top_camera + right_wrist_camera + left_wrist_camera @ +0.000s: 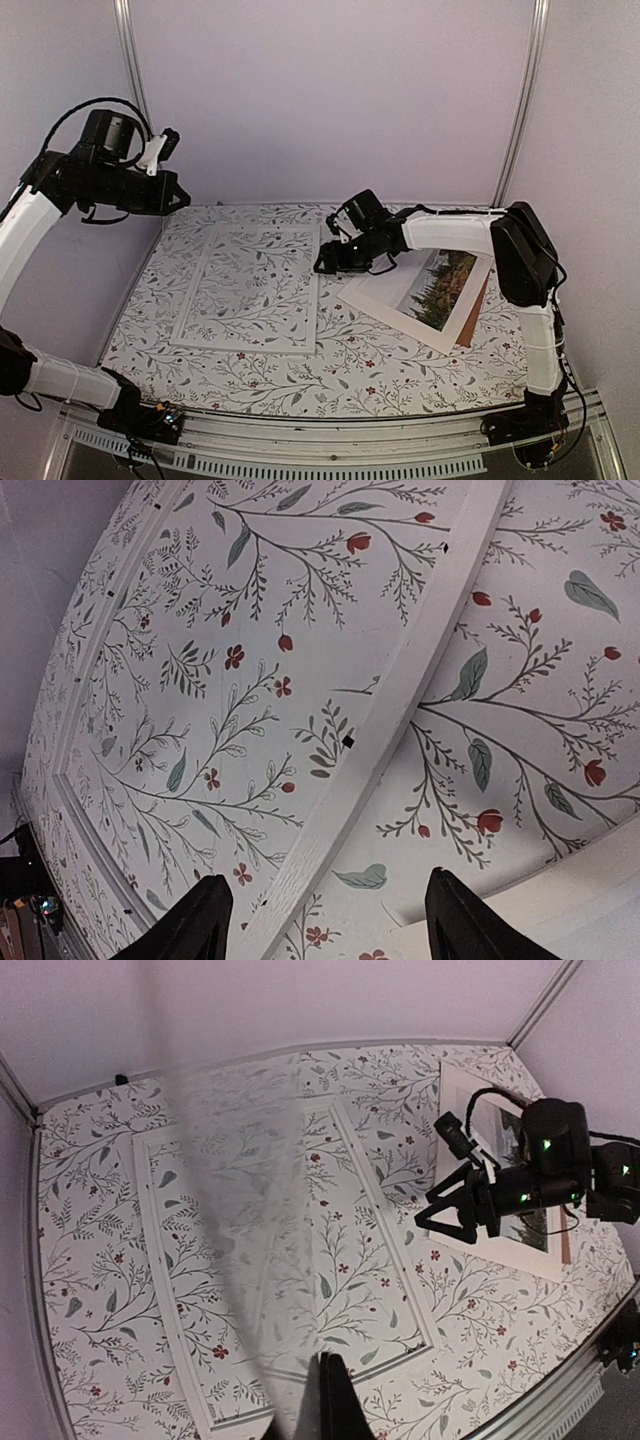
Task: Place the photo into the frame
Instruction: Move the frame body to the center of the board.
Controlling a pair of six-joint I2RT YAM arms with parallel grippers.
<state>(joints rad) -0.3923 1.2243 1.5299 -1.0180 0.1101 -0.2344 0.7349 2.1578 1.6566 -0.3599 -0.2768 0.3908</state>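
The white frame (250, 288) lies flat on the floral tablecloth at centre-left; the cloth shows through its open middle. It also shows in the left wrist view (300, 1260). The photo (435, 285) lies picture-up at the right, partly under the right arm. My right gripper (322, 268) is open and empty, low over the cloth between the frame's right border (390, 730) and the photo's near corner (580, 900). Its fingers (200, 920) straddle that border. My left gripper (183, 197) is raised high at the far left, shut on a thin, clear sheet.
A brown hardboard backing panel (478, 308) lies under the photo, showing along its right edge. Pale walls and metal posts (520, 100) close in the table at the back and sides. A blurred grey streak (200, 1210) crosses the left wrist view.
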